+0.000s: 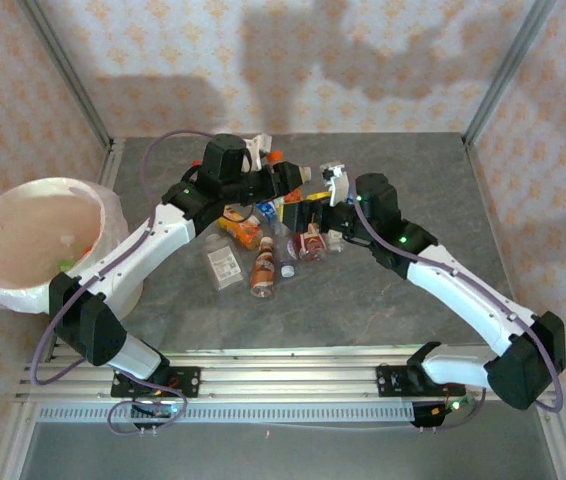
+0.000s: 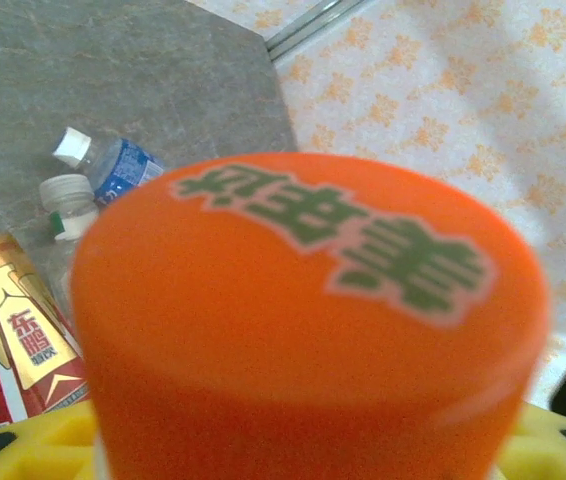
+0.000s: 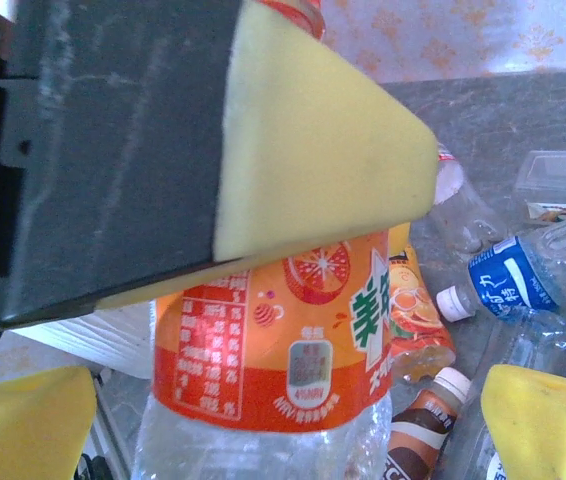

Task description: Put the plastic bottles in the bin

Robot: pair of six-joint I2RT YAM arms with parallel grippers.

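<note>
L fingers [image 1: 291,188] clamp orange-cap bottle [image 2: 308,310]; R fingers [image 1: 321,212] wide apart.

Bright, even white light over the tabletop [image 1: 433,200], with no glare coming off it. Big soft shadows land on the wall [image 1: 293,60] beyond the tabletop's far edge, so the light's coming from the near side. Left wrist view: the orange cap [image 2: 303,320] is right up close and badly blurred, while the tabletop behind it is sharper. Right wrist view: the yellow pad [image 3: 313,140] is soft and the orange-labelled bottle [image 3: 283,340] is crisp.
</note>
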